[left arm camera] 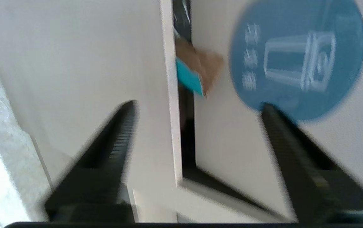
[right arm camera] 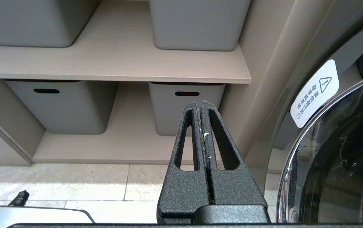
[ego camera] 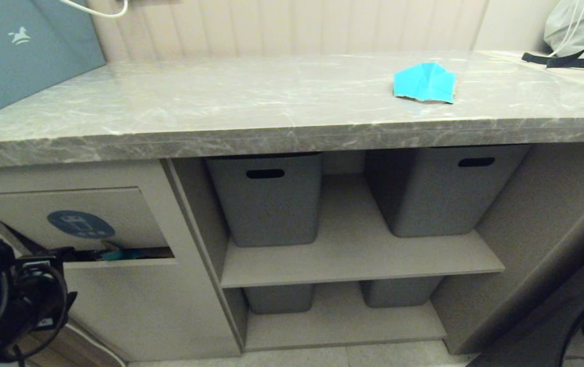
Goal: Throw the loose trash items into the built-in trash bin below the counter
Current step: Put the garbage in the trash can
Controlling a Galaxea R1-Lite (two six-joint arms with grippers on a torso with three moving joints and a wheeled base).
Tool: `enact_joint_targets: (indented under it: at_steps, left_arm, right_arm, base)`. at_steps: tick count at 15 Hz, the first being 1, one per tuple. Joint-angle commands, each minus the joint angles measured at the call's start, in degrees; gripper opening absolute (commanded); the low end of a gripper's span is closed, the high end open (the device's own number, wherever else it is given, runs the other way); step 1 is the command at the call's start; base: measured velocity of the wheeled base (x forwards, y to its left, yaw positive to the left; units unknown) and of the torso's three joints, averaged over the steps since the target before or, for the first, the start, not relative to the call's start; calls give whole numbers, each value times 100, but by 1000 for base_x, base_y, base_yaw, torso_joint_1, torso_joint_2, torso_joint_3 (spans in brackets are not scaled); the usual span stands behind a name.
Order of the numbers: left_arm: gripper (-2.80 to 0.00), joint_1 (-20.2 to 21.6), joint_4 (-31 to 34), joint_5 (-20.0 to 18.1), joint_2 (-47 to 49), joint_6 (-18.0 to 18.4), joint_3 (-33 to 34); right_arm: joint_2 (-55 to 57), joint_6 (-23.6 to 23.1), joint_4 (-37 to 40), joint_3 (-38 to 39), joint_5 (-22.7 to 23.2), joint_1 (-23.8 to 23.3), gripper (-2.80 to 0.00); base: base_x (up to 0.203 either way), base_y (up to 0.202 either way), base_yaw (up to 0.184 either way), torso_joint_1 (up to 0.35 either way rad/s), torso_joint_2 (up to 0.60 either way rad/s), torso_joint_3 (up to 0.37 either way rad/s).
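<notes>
left gripper [left arm camera: 197, 106] sat at the bin flap [ego camera: 68, 219], about 8 o'clock in the head view, under the bench [ego camera: 251, 107]. fingers [left arm camera: 118, 136] were spread wide and empty, straddling the flap's edge gap. one turquoise scrap [left arm camera: 188, 79] was wedged in that slot next to a brown bit of paper [left arm camera: 205, 68], partly in, not visibly dropped; its tip also showed in the head view [ego camera: 118, 253] at the flap's lower edge. second turquoise scrap [ego camera: 424, 81] lay flat on the bench at about 1 o'clock, well apart from the bin, untouched. right gripper [right arm camera: 202, 106] was parked low facing the grey tubs [right arm camera: 186, 104] on the bottom shelf, fingers pressed together, holding nothing. judged roughly half done: first scrap released at the bin mouth, may need a nudge to fall through; second scrap not yet picked and binned.
</notes>
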Motion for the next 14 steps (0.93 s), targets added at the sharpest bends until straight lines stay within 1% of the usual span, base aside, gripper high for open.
enact_joint_targets:
  at_steps: [1,5,8,10,13,14]
  left_arm:
    - [-280,132,-70,-11,218,-46,-77]
    - [-280,167,-51,-259,791,-4,-506]
    - [-280,165,300,-270,1385,-11,-929]
    - [-280,117,404,-272,1704,-19,-1238]
    - [-280,0,585,-265,1889,-49,-1673]
    - [-280,-40,635,-265,1918,-66,-1723]
  right_arm:
    - [-11,-10,2,0,0,-4,-280]
    - [-11,-10,2,0,0,-4,-280]
    - [-11,-13,2,6,0,-4,-280]
    - [-11,-19,2,1,0,0,-280]
    - [-11,-19,-5,0,2,-4,-280]
    - [-11,-19,-7,0,9,0,-280]
  base:
    - [0,0,0,0,0,0]
    - [0,0,0,0,0,0]
    - [0,0,0,0,0,0]
    - [0,0,0,0,0,0]
    - [0,0,0,0,0,0]
    - [0,0,0,0,0,0]
